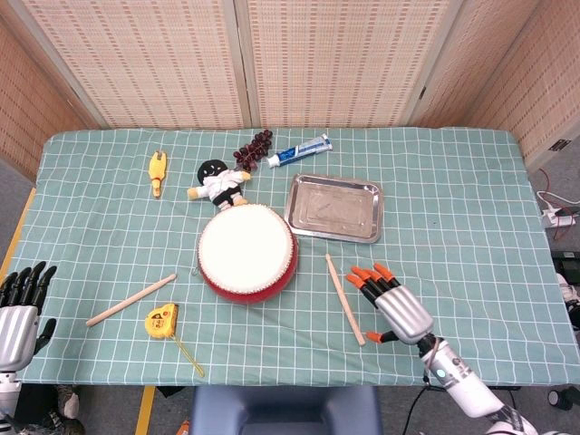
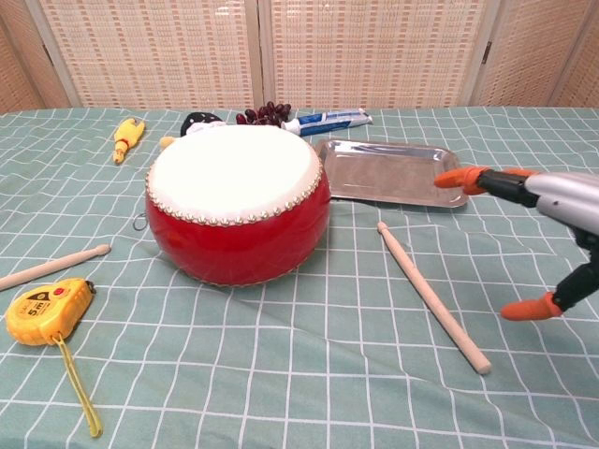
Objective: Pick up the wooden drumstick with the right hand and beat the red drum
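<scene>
The red drum [image 1: 247,253] with its white skin stands mid-table, also large in the chest view as the red drum [image 2: 238,200]. A wooden drumstick [image 1: 344,299] lies on the cloth to its right, running towards the front edge; the chest view shows the same drumstick [image 2: 431,295]. My right hand [image 1: 392,304] hovers just right of that stick, fingers spread, holding nothing; the right hand [image 2: 543,215] enters the chest view from the right. My left hand [image 1: 18,306] stays at the table's front left corner, fingers apart and empty. A second drumstick [image 1: 130,300] lies left of the drum.
A metal tray [image 1: 333,207] sits behind the drumstick. A yellow tape measure [image 1: 162,321] lies front left. A doll [image 1: 218,181], a yellow toy [image 1: 158,172], grapes [image 1: 254,148] and a toothpaste tube [image 1: 299,149] are behind the drum.
</scene>
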Robot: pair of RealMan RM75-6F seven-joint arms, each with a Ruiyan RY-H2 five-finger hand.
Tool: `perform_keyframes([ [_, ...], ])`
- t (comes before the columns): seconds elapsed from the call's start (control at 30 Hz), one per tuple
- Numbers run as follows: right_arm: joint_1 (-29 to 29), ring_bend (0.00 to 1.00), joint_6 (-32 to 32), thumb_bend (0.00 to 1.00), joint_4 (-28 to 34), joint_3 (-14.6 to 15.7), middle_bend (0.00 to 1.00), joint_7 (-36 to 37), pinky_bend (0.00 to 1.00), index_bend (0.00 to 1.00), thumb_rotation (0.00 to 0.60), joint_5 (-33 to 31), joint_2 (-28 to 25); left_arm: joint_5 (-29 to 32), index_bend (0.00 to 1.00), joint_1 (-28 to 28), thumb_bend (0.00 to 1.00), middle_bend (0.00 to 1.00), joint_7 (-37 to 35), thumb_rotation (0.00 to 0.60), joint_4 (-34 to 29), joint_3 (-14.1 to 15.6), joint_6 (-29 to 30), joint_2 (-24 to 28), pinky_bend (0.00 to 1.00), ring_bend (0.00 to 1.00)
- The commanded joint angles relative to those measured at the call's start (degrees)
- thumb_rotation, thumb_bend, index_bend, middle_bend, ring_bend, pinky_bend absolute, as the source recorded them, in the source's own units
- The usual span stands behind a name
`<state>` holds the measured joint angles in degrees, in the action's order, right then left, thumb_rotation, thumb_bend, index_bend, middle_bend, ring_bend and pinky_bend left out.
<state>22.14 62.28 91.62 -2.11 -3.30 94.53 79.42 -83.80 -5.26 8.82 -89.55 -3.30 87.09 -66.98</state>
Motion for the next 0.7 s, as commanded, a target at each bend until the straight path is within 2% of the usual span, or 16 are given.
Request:
perform_keyframes([
  [0.03, 1.5, 0.0, -1.5, 0.08, -2.1, -0.3, 0.0, -1.1, 0.0, 0.01, 0.6, -1.4, 2.4, -0.1, 0.0, 0.2, 0.3, 0.0, -0.5, 0.6, 0.4, 0.2, 0.0, -0.1, 0.0, 0.0],
  [0.7, 5.9, 0.0, -4.8, 0.08, -11.7, 0.2, 0.0, 0.2, 0.0, 0.03, 0.6, -4.3, 10.3, 0.6, 0.0, 0.3, 0.3, 0.0, -1.8, 0.6, 2.0, 0.1, -1.2, -0.8, 0.0, 0.0],
])
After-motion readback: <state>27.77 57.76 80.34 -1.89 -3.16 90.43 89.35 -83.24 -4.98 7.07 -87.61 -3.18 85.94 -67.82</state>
